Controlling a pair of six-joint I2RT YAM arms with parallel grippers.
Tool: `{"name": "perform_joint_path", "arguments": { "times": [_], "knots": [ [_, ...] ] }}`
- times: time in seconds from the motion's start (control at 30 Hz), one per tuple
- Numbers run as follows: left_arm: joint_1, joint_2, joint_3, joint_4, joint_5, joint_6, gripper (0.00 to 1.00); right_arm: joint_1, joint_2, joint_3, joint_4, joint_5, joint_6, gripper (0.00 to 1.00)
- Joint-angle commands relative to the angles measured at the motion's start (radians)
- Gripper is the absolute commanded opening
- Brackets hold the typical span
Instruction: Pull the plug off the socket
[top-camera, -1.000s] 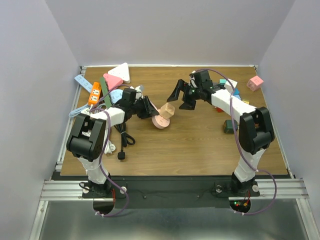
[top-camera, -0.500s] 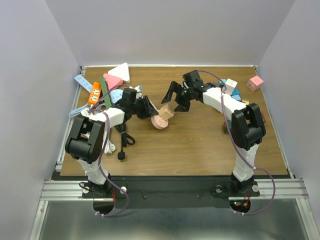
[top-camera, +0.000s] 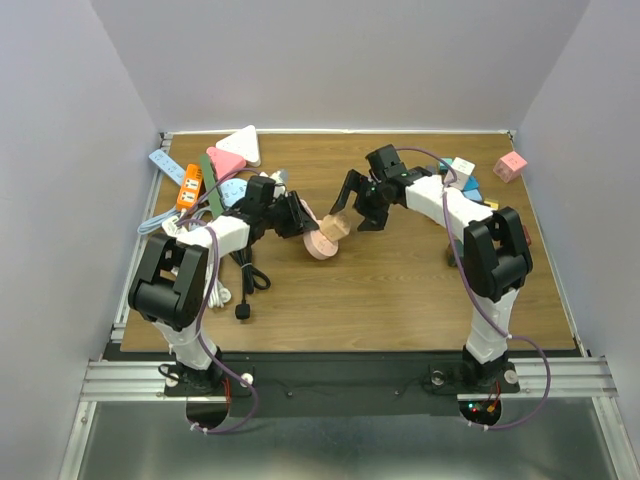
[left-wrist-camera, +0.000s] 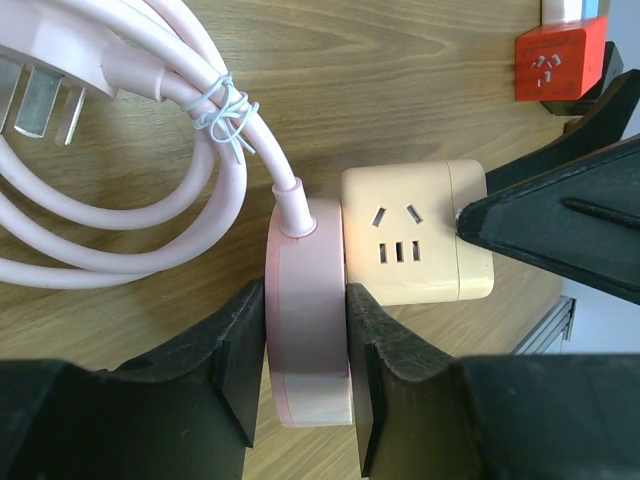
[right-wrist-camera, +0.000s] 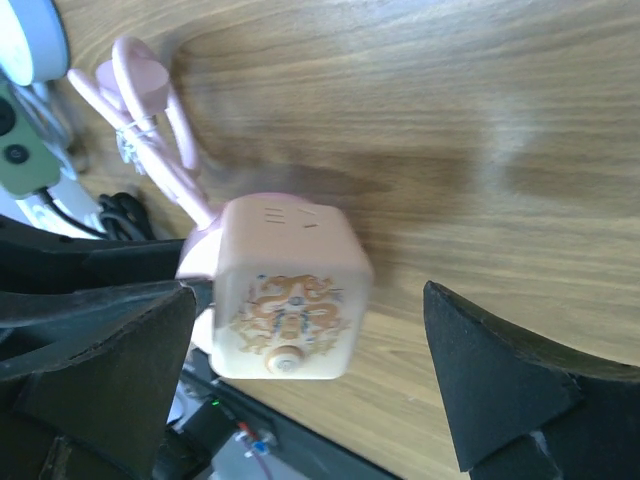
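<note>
**Left fingers clamp the pink socket; right fingers spread around the cube plugged into it**

The pink socket (left-wrist-camera: 305, 330), a round disc, sits near the middle of the counter (top-camera: 400, 290). It is seen edge-on in the left wrist view. The left gripper (left-wrist-camera: 307, 380) has its fingers (left-wrist-camera: 235, 370) closed on it, one pressed to each flat face.

A beige cube (left-wrist-camera: 410, 240) is seated flat against the socket's face on the side away from the left arm. It is touching the socket, with no gap showing. Two sets of outlet holes show on the cube's upper side, and the right wrist view shows a gold pattern on its end.

The right gripper (top-camera: 357, 208) sits just beyond the socket with its fingers spread wide on either side of the cube. In the right wrist view one finger (right-wrist-camera: 110, 370) has its tip right at the cube's edge, next to the socket. The other finger stands well apart from the cube.

A pink cord (left-wrist-camera: 150, 200) leaves the socket's rim and lies coiled just beside it, bound with a thin wire tie. The cord's own pronged plug (left-wrist-camera: 40, 90) lies at the coil's outer end.

A black cable (top-camera: 245, 290) lies on the counter nearer the arm bases than the socket, on its left. A heap of power strips (top-camera: 200, 170) fills the far left corner, well apart from the socket. A pink block (top-camera: 510, 165) sits far to the socket's right.
</note>
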Motion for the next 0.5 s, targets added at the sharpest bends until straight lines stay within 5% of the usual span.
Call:
{"name": "perform_joint_path", "arguments": {
  "times": [0.0, 0.33, 0.47],
  "knots": [
    [-0.021, -0.086, 0.019, 0.075, 0.023, -0.023, 0.0, 0.02, -0.007, 0.001, 0.0, -0.047, 0.07, 1.0],
    [-0.042, -0.106, 0.011, 0.096, -0.01, -0.053, 0.0, 0.043, 0.01, -0.059, 0.115, -0.146, 0.175, 0.89],
    [-0.042, -0.112, 0.01, 0.101, -0.014, -0.056, 0.0, 0.044, -0.004, -0.12, 0.167, -0.162, 0.189, 0.57]
  ]
}}
